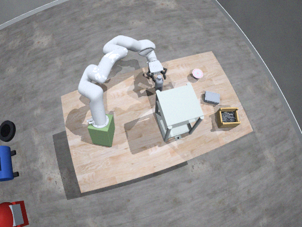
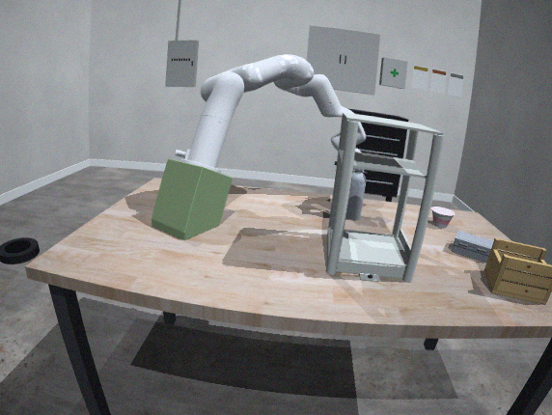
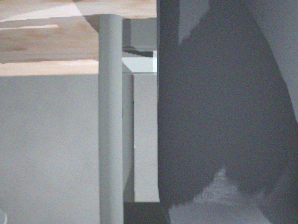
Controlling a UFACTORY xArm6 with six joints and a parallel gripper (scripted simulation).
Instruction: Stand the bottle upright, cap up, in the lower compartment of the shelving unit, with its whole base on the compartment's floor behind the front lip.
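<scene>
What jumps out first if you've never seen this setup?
A white arm arches from a green pedestal across the wooden table, its open fingers around the top of a grey bottle. Beside the bottle stands a pale shelving unit.

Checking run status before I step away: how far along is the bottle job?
Early. Done: the end effector is lined up over the bottle, fingers open around its top. In hand: nothing gripped; the bottle stands upright on the table behind the shelving unit. Left: grasp, carry round, and stand it in the lower compartment, which holds no bottle.
</scene>
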